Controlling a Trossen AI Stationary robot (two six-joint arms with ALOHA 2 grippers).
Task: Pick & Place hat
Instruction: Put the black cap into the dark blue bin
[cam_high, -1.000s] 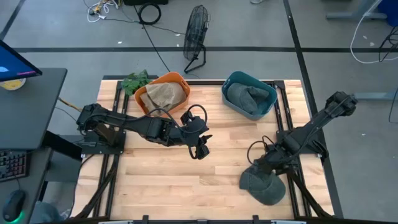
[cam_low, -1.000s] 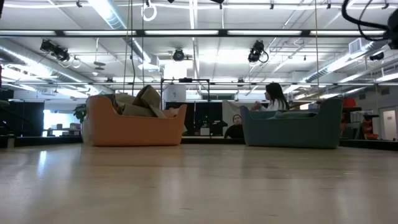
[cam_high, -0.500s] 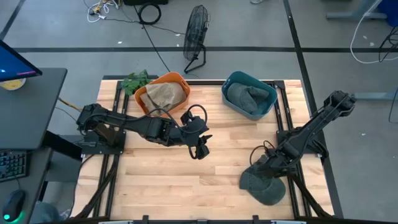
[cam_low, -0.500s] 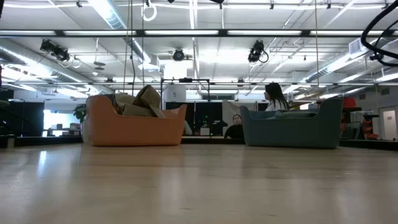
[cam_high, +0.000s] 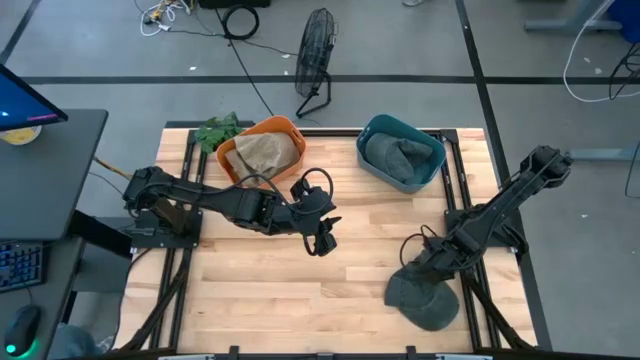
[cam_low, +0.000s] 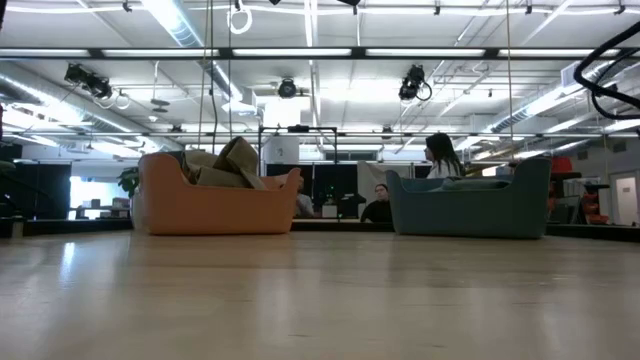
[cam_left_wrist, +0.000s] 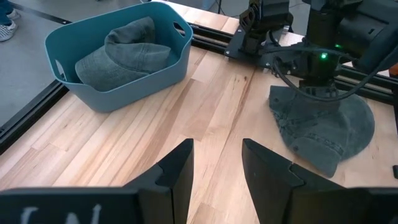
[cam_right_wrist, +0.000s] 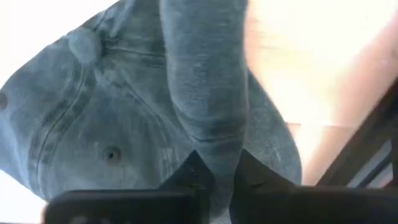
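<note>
A grey-blue denim hat (cam_high: 428, 300) lies on the table near its front right corner, also visible in the left wrist view (cam_left_wrist: 323, 124). My right gripper (cam_high: 418, 270) stands on the hat's far side, shut on it (cam_right_wrist: 217, 171). My left gripper (cam_high: 322, 240) hovers over the middle of the table, open with nothing between its fingers (cam_left_wrist: 217, 162). At the back stands a blue bin (cam_high: 400, 152) holding another grey-blue hat (cam_left_wrist: 124, 53). My right gripper pinches a raised fold of the hat's crown (cam_right_wrist: 208, 124) between its two fingers, which come from above and point down. The fold runs up between the fingers as a ridge. The rest of the hat (cam_right_wrist: 74, 118) spreads below on the table.
An orange bin (cam_high: 262, 150) with a tan hat stands at the back left of centre, a green plant (cam_high: 218, 130) beside it. Bare wood lies between the two grippers. Black frame rails (cam_high: 465, 200) run along the table's right side. People sit in the room behind (cam_low: 440, 155).
My right arm has come down a little over the hat; its cable loop has sunk lower in the low view. The hat lies where it was.
</note>
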